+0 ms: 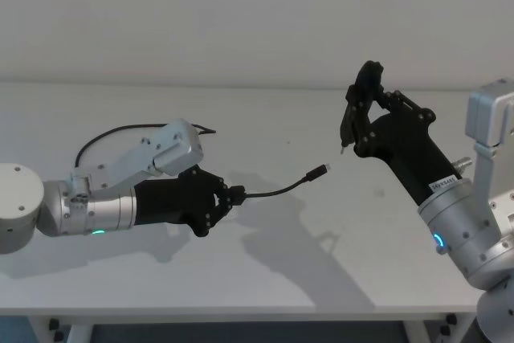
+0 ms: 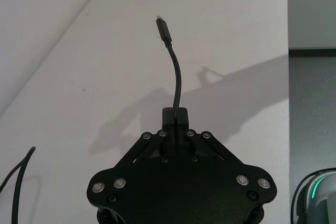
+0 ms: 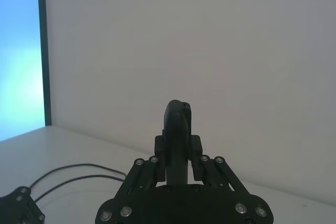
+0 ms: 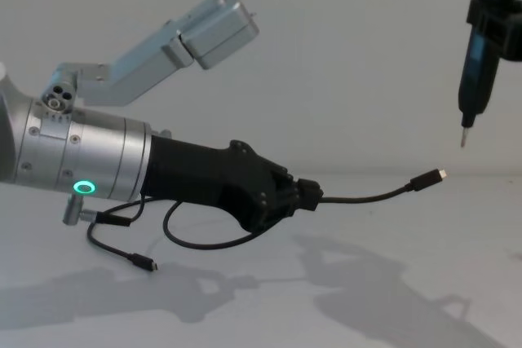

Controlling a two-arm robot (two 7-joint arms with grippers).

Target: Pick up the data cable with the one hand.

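My left pincer [image 1: 234, 197] is clamped on the cable [image 1: 283, 190] short of its silver-tipped plug [image 1: 320, 171], low over the table [image 1: 281, 283], so that end juts right while slack trails far-left. Right pincer [image 1: 363, 110], raised at right, grips a slim tool [image 4: 477, 63], its tip just beyond and above the plug.

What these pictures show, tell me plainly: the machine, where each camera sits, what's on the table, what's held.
This is a two-armed robot at a white table. The head view looks down from above, the chest view looks across from low down, and each wrist view looks along that arm's own gripper. The left gripper is shut on a black cable; its silver-tipped plug sticks out ahead, and the rest trails on the table behind. The right gripper, raised on the right, clamps a slim black tool with a thin metal tip pointing down.
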